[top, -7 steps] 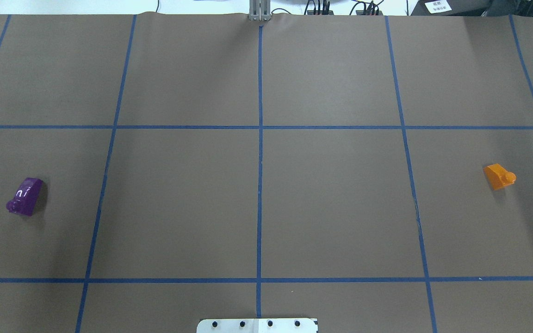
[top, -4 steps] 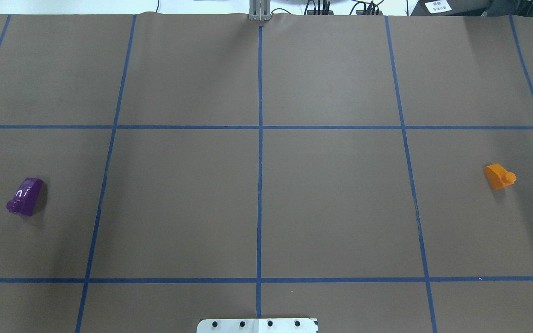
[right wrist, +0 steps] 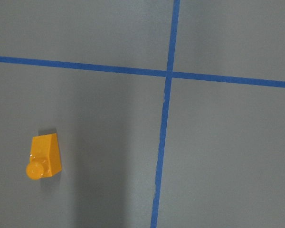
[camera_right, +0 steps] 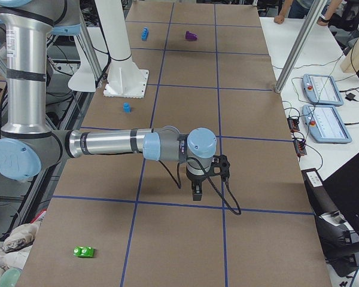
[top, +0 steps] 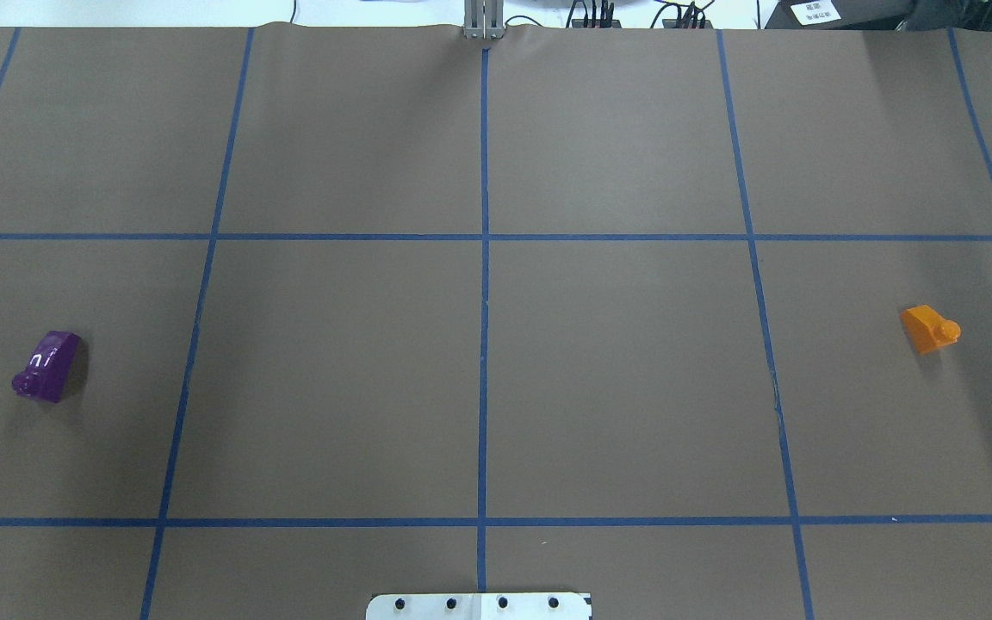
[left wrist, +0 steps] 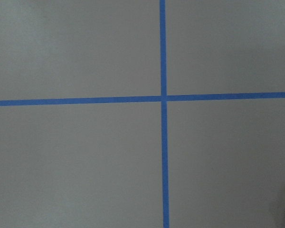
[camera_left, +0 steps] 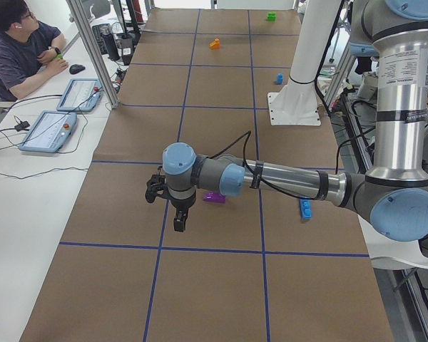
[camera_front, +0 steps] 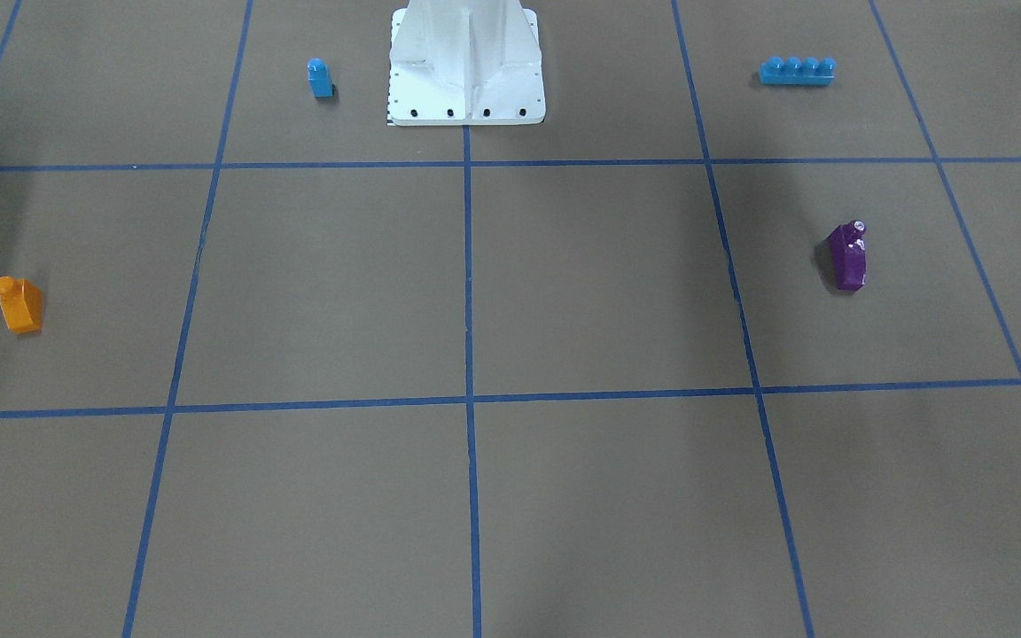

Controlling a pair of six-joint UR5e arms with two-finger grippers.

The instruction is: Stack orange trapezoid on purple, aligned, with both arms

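Note:
The orange trapezoid (top: 929, 329) lies on the brown table at the far right; it also shows in the front view (camera_front: 19, 306) and the right wrist view (right wrist: 43, 157). The purple block (top: 46, 366) lies at the far left, and in the front view (camera_front: 849, 257). My left gripper (camera_left: 179, 222) hangs above the table just outward of the purple block (camera_left: 214, 198). My right gripper (camera_right: 196, 192) hangs above the right end. Both grippers show clearly only in the side views, so I cannot tell whether they are open or shut. Neither touches a block.
A small blue single-stud block (camera_front: 320, 78) and a long blue four-stud brick (camera_front: 796, 71) lie near the white robot base (camera_front: 466, 97). A green piece (camera_right: 84, 252) lies at the right end. A seated operator (camera_left: 21, 43) is beside the table.

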